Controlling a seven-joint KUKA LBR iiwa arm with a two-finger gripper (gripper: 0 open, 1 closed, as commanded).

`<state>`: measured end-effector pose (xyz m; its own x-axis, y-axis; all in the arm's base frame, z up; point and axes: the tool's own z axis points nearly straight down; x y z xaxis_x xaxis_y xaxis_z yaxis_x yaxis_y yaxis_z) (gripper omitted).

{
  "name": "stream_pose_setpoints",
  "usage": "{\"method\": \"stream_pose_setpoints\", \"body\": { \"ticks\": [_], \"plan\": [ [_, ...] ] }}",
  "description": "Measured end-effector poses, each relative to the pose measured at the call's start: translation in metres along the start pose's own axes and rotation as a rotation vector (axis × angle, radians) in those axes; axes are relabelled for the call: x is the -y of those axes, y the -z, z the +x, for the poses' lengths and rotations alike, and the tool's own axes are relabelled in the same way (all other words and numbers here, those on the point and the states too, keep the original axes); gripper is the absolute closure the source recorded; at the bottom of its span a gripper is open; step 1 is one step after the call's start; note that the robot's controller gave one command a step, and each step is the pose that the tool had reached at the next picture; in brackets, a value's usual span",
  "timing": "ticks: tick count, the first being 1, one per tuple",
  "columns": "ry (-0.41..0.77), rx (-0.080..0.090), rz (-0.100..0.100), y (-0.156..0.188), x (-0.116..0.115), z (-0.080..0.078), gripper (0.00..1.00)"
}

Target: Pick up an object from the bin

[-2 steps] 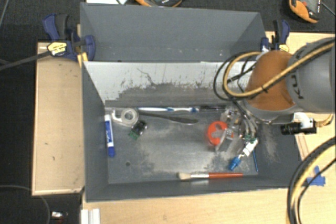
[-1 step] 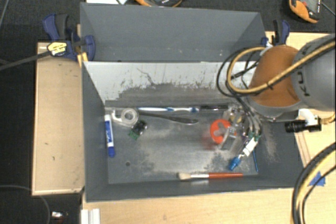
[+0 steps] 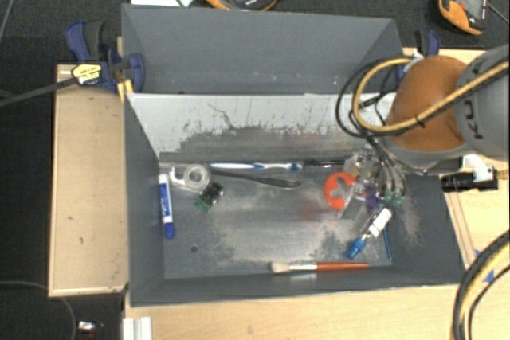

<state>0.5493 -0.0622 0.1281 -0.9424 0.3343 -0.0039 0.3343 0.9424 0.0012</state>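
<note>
Hovering in grey metal bin [image 3: 255,247], claw [image 3: 368,191] sat beside orange plastic loop [image 3: 338,189] — opening untellable; grasp pending, needed closing.

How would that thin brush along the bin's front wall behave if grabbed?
The brush looks slim and straight, so it is probably stiff and light. Its thin handle may roll or slip when pinched. Lying close to the front wall, it might be awkward to straddle.
</note>
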Motion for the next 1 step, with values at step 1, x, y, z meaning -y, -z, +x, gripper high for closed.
{"method": "stream_pose_setpoints", "body": {
  "ticks": [1],
  "plan": [
    [0.003,-0.004,0.001,0.0437,0.0002,0.0005,1.00]
  ]
}}
